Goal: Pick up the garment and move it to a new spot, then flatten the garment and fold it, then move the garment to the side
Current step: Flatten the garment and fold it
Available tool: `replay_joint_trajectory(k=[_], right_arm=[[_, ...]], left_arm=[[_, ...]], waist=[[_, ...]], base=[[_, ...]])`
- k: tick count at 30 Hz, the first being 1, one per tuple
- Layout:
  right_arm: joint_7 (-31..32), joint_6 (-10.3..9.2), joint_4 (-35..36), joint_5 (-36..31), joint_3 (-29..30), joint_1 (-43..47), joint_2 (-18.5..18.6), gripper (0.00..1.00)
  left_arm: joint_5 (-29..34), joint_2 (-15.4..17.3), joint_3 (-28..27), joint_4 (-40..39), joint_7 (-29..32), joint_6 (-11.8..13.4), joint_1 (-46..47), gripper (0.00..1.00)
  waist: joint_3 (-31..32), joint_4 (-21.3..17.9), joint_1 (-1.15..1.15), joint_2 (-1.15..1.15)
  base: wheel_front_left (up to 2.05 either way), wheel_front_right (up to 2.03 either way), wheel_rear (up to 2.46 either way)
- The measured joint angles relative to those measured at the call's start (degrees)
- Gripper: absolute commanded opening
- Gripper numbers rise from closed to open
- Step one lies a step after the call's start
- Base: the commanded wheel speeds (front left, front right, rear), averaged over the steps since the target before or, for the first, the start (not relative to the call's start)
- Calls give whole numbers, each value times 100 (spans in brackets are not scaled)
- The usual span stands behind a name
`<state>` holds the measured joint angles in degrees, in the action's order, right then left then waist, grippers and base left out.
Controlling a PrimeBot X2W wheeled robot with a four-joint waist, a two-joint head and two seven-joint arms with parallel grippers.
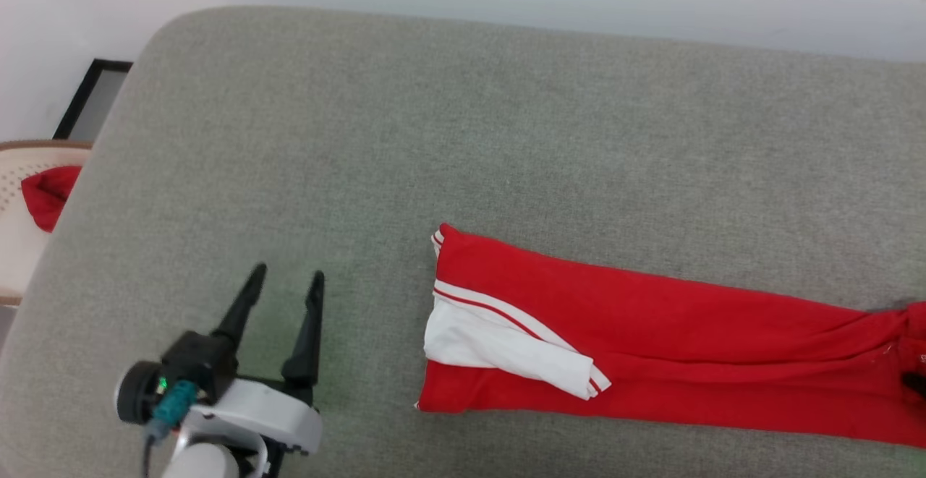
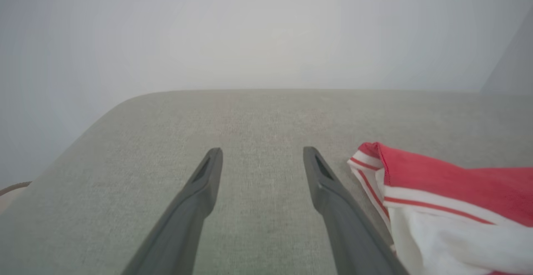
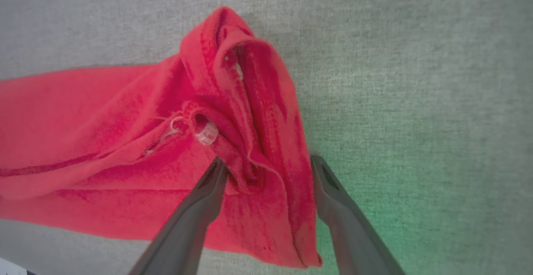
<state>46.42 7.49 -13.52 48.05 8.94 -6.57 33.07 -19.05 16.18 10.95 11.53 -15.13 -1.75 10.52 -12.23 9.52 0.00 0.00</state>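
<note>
1. The grey cushion [image 1: 463,124] carries the garment.
2. The garment [image 1: 673,333] lies as a long, narrow strip near the cushion's near edge and runs off to the right. A white sleeve [image 1: 499,348] is folded over its left end.
3. The left gripper [image 1: 288,272] hangs spread and empty over bare cushion toward the near left corner.
4. The right gripper [image 3: 267,162] straddles the bunched hem, fingers parted, not clamped.
5. Folding looks to be in hand: next, pinch the hem and carry it toward the sleeve end.

The garment [image 1: 651,333] lies on the cushion [image 1: 434,138], left claw [image 1: 287,273] beside it, right claw [image 3: 268,162] straddling its end.
</note>
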Motion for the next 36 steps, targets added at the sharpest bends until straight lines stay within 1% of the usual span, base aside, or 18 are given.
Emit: replay_joint_trajectory(k=[2, 4, 8, 10, 11, 14, 15, 17, 20, 22, 24, 27, 32, 34, 36], right_arm=[[51, 0, -112, -169, -26, -129, -107, 100], [97, -1, -190, -303, -52, -232, -190, 100], [152, -19, -261, -480, -110, -370, -272, 100], [230, -22, -250, -526, -159, -383, -271, 18], [250, -23, -247, -525, -170, -400, -271, 0], [300, -20, -172, -479, -233, -444, -334, 0], [255, -19, -163, -461, -226, -459, -410, 0], [210, -11, -152, -449, -203, -491, -445, 0], [92, 3, -129, -390, -118, -543, -472, 0], [-100, 4, -113, -366, 29, -620, -463, 0], [-247, 4, -133, -364, 236, -670, -369, 0], [-441, 3, -252, -419, 616, -670, -82, 0], [-844, 3, -742, -635, 1388, -694, 411, 0], [-887, 2, -877, -670, 1622, -764, 510, 0], [-889, 3, -935, -703, 1691, -812, 567, 0]], left_arm=[[178, -81, -41, 178, 1, -89, -25, 100], [224, -238, -152, 264, 1, -157, -17, 100], [402, -380, -300, 444, 0, -286, 3, 100], [465, -434, -361, 501, 1, -338, 7, 100], [502, -450, -399, 509, 1, -369, 11, 100], [625, -478, -499, 525, 0, -415, 25, 100], [644, -491, -546, 528, 1, -431, 25, 100], [658, -513, -637, 521, 1, -443, 25, 100], [724, -527, -755, 495, 1, -476, 10, 100], [767, -535, -818, 474, 0, -482, 6, 100], [823, -528, -895, 433, 0, -489, -1, 100], [861, -521, -1005, 343, 0, -515, -2, 100], [922, -515, -1131, 302, 0, -532, -1, 100], [924, -511, -1154, 309, 0, -536, 1, 100], [944, -498, -1169, 312, 0, -538, 3, 100]], waist=[[-52, 13, 0, 0], [-98, 39, 0, 0], [-152, 99, 0, 0], [-160, 117, 0, 0], [-158, 115, 0, 0], [-157, 93, 0, 0], [-159, 76, 0, 0], [-167, 27, 0, 0], [-198, -67, 0, 0], [-232, -138, 0, 0], [-274, -217, 0, 0], [-348, -335, 0, 0], [-478, -520, 0, 0], [-511, -580, 0, 0], [-529, -627, 0, 0]], base=[[0, 0, 0], [0, 0, 0], [0, 0, 0], [0, 0, 0], [0, 0, 0], [0, 0, 0], [0, 0, 0], [0, 0, 0], [0, 0, 0], [0, 0, 0], [0, 0, 0], [0, 0, 0], [0, 0, 0], [0, 0, 0], [0, 0, 0]])
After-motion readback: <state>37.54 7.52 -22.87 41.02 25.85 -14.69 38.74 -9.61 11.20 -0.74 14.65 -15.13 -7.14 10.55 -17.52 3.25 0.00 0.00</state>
